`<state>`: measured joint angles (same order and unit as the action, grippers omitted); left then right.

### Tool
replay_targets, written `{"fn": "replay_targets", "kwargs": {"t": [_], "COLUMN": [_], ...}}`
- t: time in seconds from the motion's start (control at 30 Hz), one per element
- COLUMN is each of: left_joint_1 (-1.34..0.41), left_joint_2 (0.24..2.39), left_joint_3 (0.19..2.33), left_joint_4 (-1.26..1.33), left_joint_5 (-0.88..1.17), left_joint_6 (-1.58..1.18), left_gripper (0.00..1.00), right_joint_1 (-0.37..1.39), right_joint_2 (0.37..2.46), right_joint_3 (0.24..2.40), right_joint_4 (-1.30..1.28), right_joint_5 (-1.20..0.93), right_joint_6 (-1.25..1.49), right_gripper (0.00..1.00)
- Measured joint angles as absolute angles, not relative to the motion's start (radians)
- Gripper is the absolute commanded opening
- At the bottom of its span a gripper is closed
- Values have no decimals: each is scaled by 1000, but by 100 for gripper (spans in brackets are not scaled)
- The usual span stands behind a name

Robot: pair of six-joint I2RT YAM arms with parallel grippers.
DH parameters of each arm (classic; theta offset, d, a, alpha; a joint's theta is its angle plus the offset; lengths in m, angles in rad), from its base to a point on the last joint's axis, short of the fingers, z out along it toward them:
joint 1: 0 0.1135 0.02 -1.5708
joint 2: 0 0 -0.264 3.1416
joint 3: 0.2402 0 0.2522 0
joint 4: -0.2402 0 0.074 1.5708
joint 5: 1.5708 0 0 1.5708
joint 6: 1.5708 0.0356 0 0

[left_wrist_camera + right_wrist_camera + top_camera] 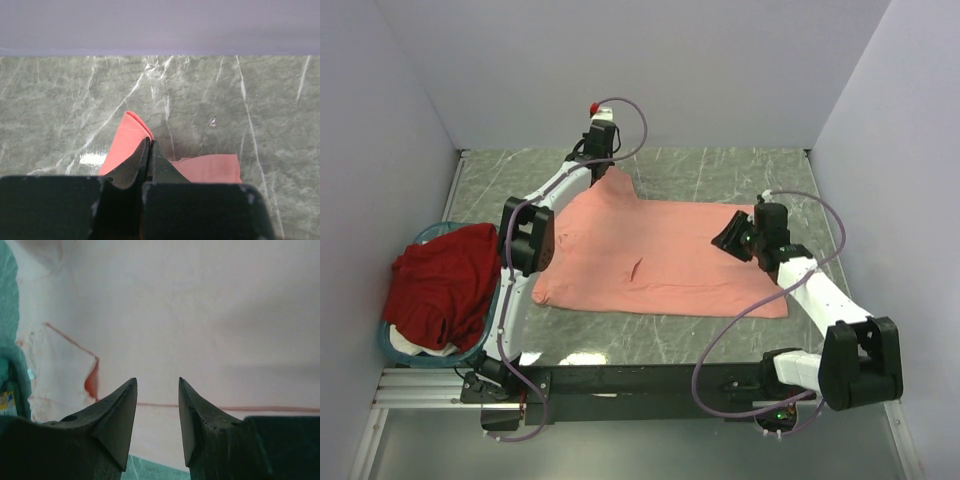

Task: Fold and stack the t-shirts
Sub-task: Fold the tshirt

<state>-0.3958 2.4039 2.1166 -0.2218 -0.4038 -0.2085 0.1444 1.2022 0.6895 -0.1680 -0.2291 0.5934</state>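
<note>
The salmon-pink t-shirt [660,255] lies spread on the marble table. My left gripper [608,165] is shut on its far left corner and lifts that corner a little; in the left wrist view the pink cloth [127,140] sticks out past the closed fingertips [150,145]. My right gripper [730,238] is open and empty, low over the shirt's right part; the right wrist view shows pale pink cloth [200,315] beyond my gripper [157,382]. The dark red t-shirt [440,285] lies crumpled in the basket at the left.
A teal round basket [400,348] stands at the table's left edge, with white cloth under the red shirt. Walls close the table at the back and on both sides. Bare marble [720,165] shows behind the pink shirt.
</note>
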Motion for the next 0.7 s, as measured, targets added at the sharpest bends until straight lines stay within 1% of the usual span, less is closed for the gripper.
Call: {"fn": "replay_targets", "kwargs": {"t": [0.27,0.4,0.53,0.6,0.7], "left_joint_1": [-381,-371,-361,-355,-350], "left_joint_2": [2403,2403,2403,2403,2403], "left_joint_3": [2098,2071,2032,2030,2030], "left_joint_4": [-239,-229,-231,-232,-219], "left_joint_5": [-387,-360,-328,-311,-292], "left_joint_6": [-233,-260,-291,-305,-326], "left_gripper": [0,0,0,0,0], "right_joint_1": [110,16,-106,-164,-222], "right_joint_2": [1394,1554,1728,1818,1916], "right_joint_3": [978,1143,1285,1360,1437], "right_joint_4": [-237,-271,-302,-326,-352], "right_joint_5": [-57,-22,-26,-30,-40], "right_joint_6": [609,615,632,639,651], "right_gripper": [45,44,43,41,41]}}
